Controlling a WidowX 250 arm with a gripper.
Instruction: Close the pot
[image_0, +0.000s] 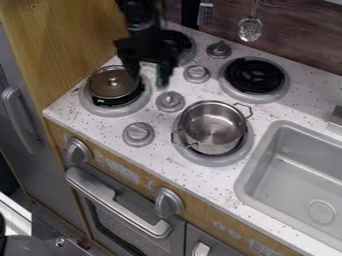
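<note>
Above the stove's back left part hangs the black gripper (148, 76), open, its two fingers apart with a small green object between them. It stands just right of the round lid (115, 87) and does not appear to grip it. That brownish see-through lid has a metal rim and a small centre knob, and lies over the left burner. A shiny steel pot (214, 125) with two wire handles sits uncovered on the front right burner, its inside showing. The gripper is up and to the left of this pot.
Burner knobs (170, 101) stand up between the burners. The back right burner (255, 76) is bare black. A grey sink (300, 175) lies at the right. Wood panelling (63, 35) rises at the left, and a slotted utensil (250, 28) hangs on the back wall.
</note>
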